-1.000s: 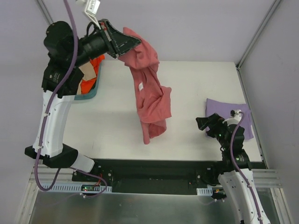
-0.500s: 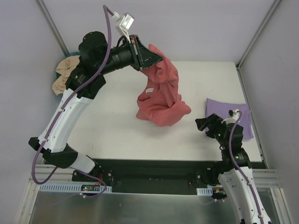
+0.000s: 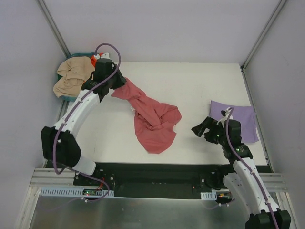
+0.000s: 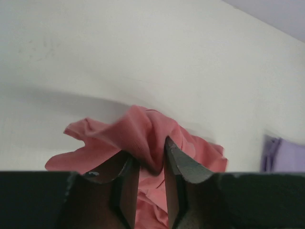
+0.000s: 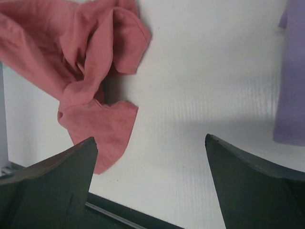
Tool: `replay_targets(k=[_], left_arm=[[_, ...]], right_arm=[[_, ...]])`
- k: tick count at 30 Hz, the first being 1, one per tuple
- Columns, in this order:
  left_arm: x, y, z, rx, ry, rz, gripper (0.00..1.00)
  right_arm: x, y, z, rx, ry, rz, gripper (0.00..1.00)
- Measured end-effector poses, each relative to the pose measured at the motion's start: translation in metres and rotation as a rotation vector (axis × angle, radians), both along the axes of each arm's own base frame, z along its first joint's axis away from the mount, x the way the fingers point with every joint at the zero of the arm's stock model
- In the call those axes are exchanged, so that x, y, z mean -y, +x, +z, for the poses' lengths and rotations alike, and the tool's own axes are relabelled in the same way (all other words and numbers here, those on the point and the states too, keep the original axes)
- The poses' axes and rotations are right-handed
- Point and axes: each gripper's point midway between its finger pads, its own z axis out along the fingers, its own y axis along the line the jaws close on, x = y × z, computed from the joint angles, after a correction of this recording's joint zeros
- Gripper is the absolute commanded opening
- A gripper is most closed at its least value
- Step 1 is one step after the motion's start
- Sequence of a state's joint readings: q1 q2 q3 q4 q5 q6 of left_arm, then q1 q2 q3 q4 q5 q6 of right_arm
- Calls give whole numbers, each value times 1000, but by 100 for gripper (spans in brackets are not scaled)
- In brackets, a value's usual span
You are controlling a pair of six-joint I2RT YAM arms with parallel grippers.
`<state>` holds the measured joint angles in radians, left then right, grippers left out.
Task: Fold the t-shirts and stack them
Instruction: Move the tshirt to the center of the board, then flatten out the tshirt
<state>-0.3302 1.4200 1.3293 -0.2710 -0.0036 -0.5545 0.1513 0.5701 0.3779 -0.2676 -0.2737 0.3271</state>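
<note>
Two arms stand at the near edge of the white table, and two t-shirts lie on it.

Nearest is the right gripper, low over the table's near right part. Its two fingers are spread wide with nothing between them. In its wrist view, bare table fills the gap between the fingers. The red shirt is on one side of that gap and the purple shirt on the other.

The purple shirt lies flat just behind this gripper. Its right side comes near the right edge of the table.

The red shirt lies crumpled in the middle of the table. Its lower end is close to the near edge. From there it stretches in a narrow band up and to the left. A strip of bare table separates the two shirts, and they do not touch. The far right part of the table also shows bare surface.

Farther back, the left gripper holds the far left end of the red shirt. In its wrist view, the two fingers are nearly together and pinch a fold of red cloth.

One teal basket sits at the far left corner, partly over the left edge. One beige cloth lies on it, and a little orange shows behind.
</note>
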Motion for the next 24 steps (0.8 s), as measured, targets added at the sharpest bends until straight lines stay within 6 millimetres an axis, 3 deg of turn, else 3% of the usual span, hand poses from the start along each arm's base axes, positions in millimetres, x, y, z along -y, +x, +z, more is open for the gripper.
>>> replay_targets(k=[2, 3, 4, 5, 8, 11, 13, 16, 19, 20, 22, 24], left_arm=[[-26, 26, -30, -59, 44, 64, 45], [-33, 35, -44, -91, 53, 78, 55], [-37, 43, -54, -113, 59, 84, 83], [-40, 51, -62, -133, 59, 80, 99], [-40, 61, -72, -163, 38, 53, 99], [-32, 52, -65, -158, -5, -1, 99], [-27, 31, -62, -145, -25, -34, 99], [-8, -39, -69, -135, -14, -112, 99], [38, -123, -81, -120, -17, -296, 99], [50, -152, -90, -130, -25, -364, 99], [57, -191, -113, -186, -34, -421, 98], [56, -210, -137, -255, -28, -423, 97]], right_arm=[[-7, -2, -3, -18, 0, 36, 98], [-11, -4, -3, -22, 0, 56, 98], [-14, -5, -3, -22, -1, 73, 98], [-17, -6, -2, -20, -1, 87, 97], [-22, -7, 3, -7, -2, 111, 96], [-24, -6, 7, 8, -9, 113, 96], [-23, -6, 7, 11, -15, 112, 96], [-20, -4, 6, 12, -29, 94, 96], [-18, -2, 4, 7, -42, 79, 96], [-17, -2, 2, 2, -48, 76, 96], [-16, -1, -1, -10, -55, 71, 96], [-14, 0, -4, -21, -64, 64, 96]])
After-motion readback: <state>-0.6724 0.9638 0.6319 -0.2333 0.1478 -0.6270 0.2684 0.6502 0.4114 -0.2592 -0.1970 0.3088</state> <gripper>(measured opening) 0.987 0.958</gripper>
